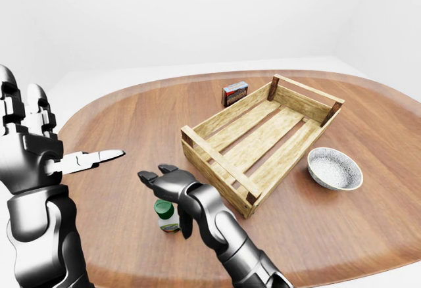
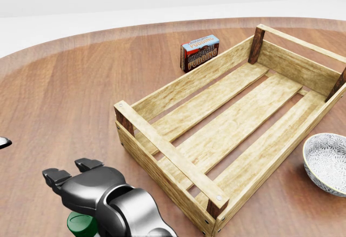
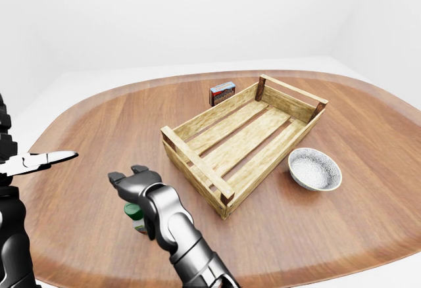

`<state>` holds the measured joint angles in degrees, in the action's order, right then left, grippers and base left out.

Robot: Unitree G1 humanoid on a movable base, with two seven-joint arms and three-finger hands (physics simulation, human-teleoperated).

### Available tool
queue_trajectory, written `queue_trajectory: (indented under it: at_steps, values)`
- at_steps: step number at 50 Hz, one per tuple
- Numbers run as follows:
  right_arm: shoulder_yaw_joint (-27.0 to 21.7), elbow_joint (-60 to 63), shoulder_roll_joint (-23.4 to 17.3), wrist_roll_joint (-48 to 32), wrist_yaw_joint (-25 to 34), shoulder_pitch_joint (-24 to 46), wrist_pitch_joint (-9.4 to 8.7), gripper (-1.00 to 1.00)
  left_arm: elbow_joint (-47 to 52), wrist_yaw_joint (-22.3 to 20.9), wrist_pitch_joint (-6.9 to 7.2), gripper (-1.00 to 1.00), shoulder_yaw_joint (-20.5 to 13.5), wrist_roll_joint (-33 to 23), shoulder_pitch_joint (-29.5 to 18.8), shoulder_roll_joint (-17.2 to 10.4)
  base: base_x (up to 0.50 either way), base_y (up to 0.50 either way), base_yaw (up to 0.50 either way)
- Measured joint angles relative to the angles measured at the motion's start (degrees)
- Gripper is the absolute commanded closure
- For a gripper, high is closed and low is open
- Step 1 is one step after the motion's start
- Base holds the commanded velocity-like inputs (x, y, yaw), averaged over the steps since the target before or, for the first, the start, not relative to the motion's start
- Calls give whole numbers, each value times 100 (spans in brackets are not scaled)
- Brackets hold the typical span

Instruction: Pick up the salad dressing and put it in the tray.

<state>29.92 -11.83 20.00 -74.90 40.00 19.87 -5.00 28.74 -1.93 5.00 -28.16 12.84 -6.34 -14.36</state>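
The salad dressing bottle (image 1: 166,213), with a green cap and pale body, stands upright on the wooden table to the left of the tray. My right hand (image 1: 164,194) hovers over its cap, fingers spread and open; they reach past the cap to the left while the thumb hangs down on the bottle's right side. In the head view only part of the green cap (image 2: 79,225) shows under the hand. The tray (image 1: 214,157) is a slatted wooden crate with nothing in it. My left hand (image 1: 62,130) is raised at the far left, open and holding nothing.
A chocolate pudding box (image 1: 235,93) stands just beyond the tray's far left side. A patterned white bowl (image 1: 335,168) sits to the right of the tray. The round table's edge curves close at the bottom of the eye views.
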Motion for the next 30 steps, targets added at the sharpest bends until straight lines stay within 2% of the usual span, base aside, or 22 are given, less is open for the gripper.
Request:
queue_trajectory:
  at_steps: [23, 24, 25, 30]
  values:
    - [-817, -2309, 0, 1572, 0, 1263, 0, -100, -108, -1, 0, -100, -11, 69, 25, -6, 0, 0, 0]
    - [-849, -2365, 0, 1662, 0, 1308, 0, 29, -109, -1, 0, -100, -10, 70, 27, -5, 0, 0, 0]
    - [-882, -2412, 0, 1758, 0, 1349, 0, 100, -109, -2, 0, -100, -10, 71, 28, -4, 0, 0, 0]
    - [-952, -2566, 0, 2197, 0, 1464, 0, 100, -105, -8, 0, -100, -11, 78, 37, 1, 0, 0, 0]
